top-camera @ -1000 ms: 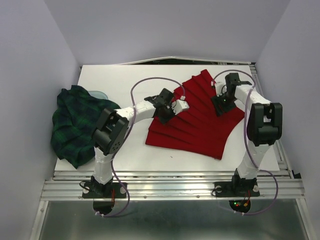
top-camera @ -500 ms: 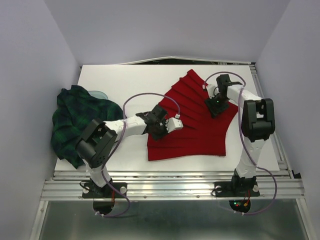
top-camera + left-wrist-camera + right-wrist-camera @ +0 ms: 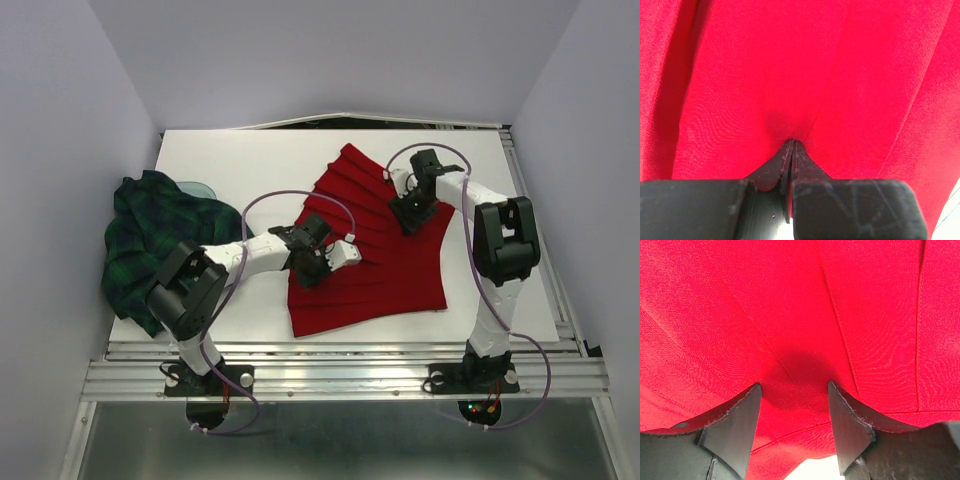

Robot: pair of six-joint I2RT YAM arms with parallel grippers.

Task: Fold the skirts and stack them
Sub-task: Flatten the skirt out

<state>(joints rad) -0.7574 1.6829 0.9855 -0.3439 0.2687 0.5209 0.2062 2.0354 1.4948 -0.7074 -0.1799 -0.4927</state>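
- Pale grey walls closed in one white table (image 3: 250,160) on three sides, with a metal rail (image 3: 350,375) along its near edge.
- Two skirts lay on the table, well apart from each other.
- One red skirt (image 3: 385,275) was spread flat right of the middle. Its narrow end pointed to the right and its wide hem lay to the left, the long pleats fanning out between.
- One plaid skirt (image 3: 150,245), dark green and navy, sat bunched at the left edge, partly spilling over it. Neither arm touched it.
- Two arms reached from the near edge, and both had come down on the red skirt.
- The left gripper (image 3: 318,262) stood on the skirt's left side. In its wrist view the left gripper (image 3: 791,142) was clenched, the two fingers pressed together, with a small pucker of the red skirt (image 3: 790,75) drawn in at their tips, so it was pinching that cloth.
- The right gripper (image 3: 408,210) stood near the skirt's far right part. In its wrist view the right gripper (image 3: 792,385) was released, its two fingers set apart, tips resting against the red skirt (image 3: 790,300), with cloth showing in the gap between them.
- Two purple cables looped over the scene, one cable (image 3: 290,195) per arm.
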